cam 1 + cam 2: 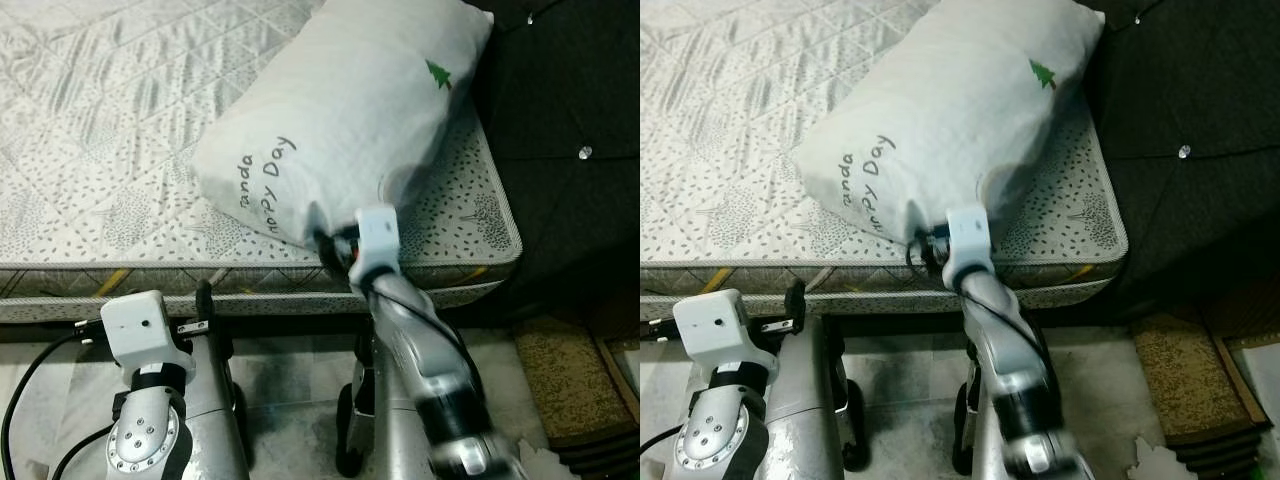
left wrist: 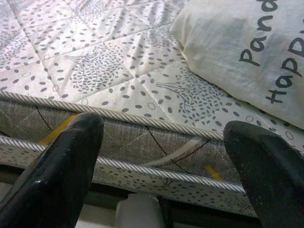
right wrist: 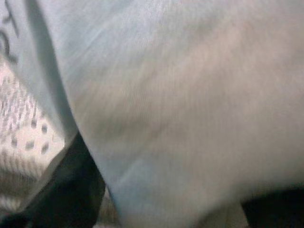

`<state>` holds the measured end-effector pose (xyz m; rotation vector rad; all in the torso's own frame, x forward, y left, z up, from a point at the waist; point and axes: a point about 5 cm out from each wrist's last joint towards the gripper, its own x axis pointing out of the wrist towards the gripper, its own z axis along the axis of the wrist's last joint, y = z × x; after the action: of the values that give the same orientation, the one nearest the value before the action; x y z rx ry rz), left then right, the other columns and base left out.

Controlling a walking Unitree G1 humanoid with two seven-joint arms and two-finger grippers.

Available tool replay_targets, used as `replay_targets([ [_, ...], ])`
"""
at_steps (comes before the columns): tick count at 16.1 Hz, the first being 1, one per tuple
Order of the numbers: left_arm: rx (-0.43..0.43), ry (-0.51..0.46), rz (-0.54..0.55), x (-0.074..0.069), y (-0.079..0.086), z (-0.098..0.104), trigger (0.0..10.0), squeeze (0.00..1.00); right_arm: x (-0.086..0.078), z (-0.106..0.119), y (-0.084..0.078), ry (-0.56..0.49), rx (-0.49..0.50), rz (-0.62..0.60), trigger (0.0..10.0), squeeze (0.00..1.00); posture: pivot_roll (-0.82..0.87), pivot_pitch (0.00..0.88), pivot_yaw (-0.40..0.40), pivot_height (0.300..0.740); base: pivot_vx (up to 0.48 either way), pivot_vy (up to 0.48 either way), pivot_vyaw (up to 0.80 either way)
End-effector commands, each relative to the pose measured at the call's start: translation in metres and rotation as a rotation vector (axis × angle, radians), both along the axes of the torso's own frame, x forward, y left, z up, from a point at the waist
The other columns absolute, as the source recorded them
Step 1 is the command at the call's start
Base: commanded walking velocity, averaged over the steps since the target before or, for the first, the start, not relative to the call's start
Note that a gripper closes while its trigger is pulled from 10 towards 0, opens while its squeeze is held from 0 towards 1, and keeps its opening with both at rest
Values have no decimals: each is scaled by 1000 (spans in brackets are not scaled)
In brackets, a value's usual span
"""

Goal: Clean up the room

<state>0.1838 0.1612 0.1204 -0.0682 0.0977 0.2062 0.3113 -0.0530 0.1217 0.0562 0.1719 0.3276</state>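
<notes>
A quilted patterned mattress (leaf print) beside a dark tufted headboard; pale tiled floor.

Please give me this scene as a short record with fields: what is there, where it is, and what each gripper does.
place: beside a bed, robot facing the mattress edge
pillow: white, with dark lettering and a small green tree, lying on the mattress near the dark headboard
right gripper: at the pillow's near end, cloth between its fingers
left gripper: open, low in front of the mattress side, holding nothing
floor: brown mat on the right
</notes>
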Motion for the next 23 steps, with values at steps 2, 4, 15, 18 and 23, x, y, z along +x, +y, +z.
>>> replay_targets([
  [2, -1, 21, 19, -1, 2, -5, 10000, 0, 10, 8, 0, -49, 28, -23, 0, 0, 65, 189, -89, 551, 0, 0, 0],
  [4, 1, 19, 20, 1, 3, -6, 10000, 0, 17, 9, -6, -76, 19, -42, 0, 0, 64, 186, -90, 551, 0, 0, 0],
  [15, 36, -23, 33, 17, 11, -1, 10000, 0, 79, 55, -50, -264, -27, -222, 0, 0, 87, 132, -87, 551, 0, 0, 0],
  [18, 32, -32, 25, 21, 8, 0, 10000, 0, 98, 91, -91, -327, -66, -342, 0, 0, 90, 119, -83, 551, 0, 0, 0],
  [23, 43, -30, 39, 22, 13, -2, 10000, 0, 99, 120, -173, -362, -222, -538, 0, 0, 96, 105, -84, 551, 0, 0, 0],
])
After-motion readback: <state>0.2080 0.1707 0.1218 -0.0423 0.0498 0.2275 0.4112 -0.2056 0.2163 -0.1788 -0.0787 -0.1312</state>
